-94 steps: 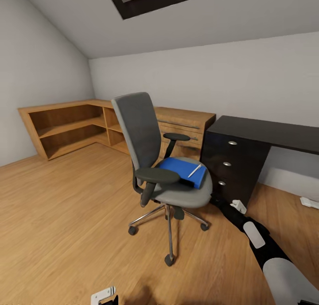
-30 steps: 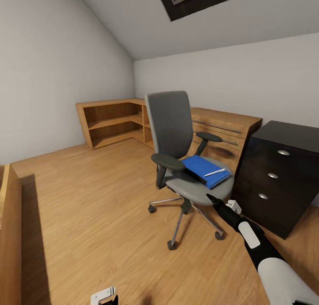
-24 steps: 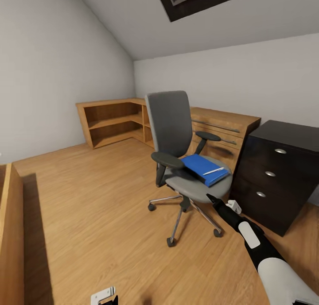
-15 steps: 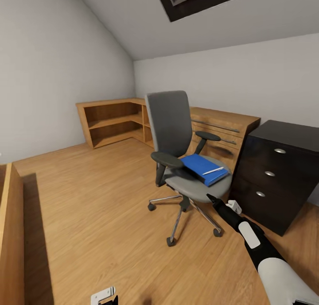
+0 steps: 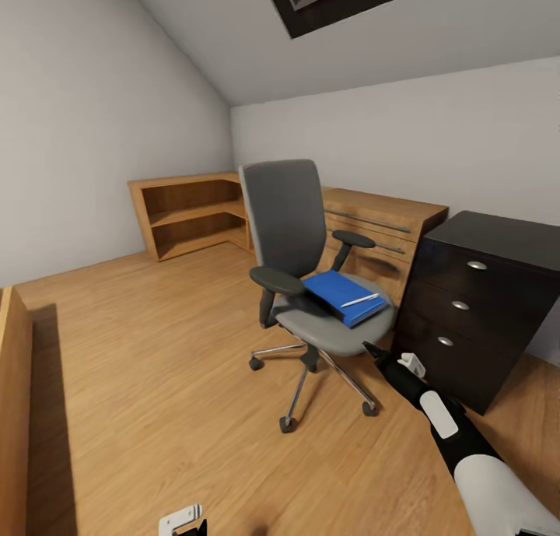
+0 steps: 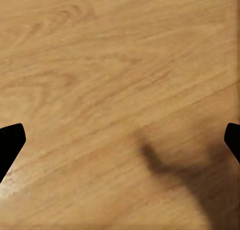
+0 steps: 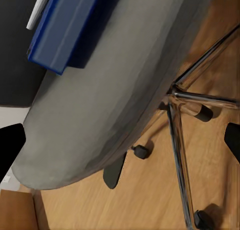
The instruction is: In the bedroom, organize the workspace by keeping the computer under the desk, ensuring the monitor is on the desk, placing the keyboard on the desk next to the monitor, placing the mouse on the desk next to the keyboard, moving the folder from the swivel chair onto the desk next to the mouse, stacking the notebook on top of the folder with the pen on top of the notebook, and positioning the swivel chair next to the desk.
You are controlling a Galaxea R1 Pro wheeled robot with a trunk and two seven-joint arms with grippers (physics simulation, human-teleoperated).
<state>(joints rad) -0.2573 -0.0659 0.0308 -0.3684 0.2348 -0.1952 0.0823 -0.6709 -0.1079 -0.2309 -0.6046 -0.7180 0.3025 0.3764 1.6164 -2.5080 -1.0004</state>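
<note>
— Where is the folder [image 5: 342, 295] placed, and why would it be there?

— It is laid flat on the grey seat of the swivel chair [image 5: 307, 271], with the pen [image 5: 359, 300] resting on its top. A dark slab is glimpsed beneath the blue cover, possibly the notebook, though that cannot be settled. The stack is judged to be waiting for transfer to the desk [image 5: 498, 244], whose black drawer unit stands just beside the chair.

— How is the right arm held?

— It is stretched forward and low, with the right gripper [image 5: 376, 354] brought near the front edge of the seat, below the folder and apart from it. In the right wrist view the seat's underside, the chrome base and the folder's blue edge [image 7: 65, 35] are framed between two dark fingertips [image 7: 10, 150] set wide apart, so the fingers are spread and nothing is held.

— And the left?

— The left gripper [image 6: 120, 145] is pointed down at bare wooden floor [image 6: 100, 65], fingertips likewise parted and empty.
</note>
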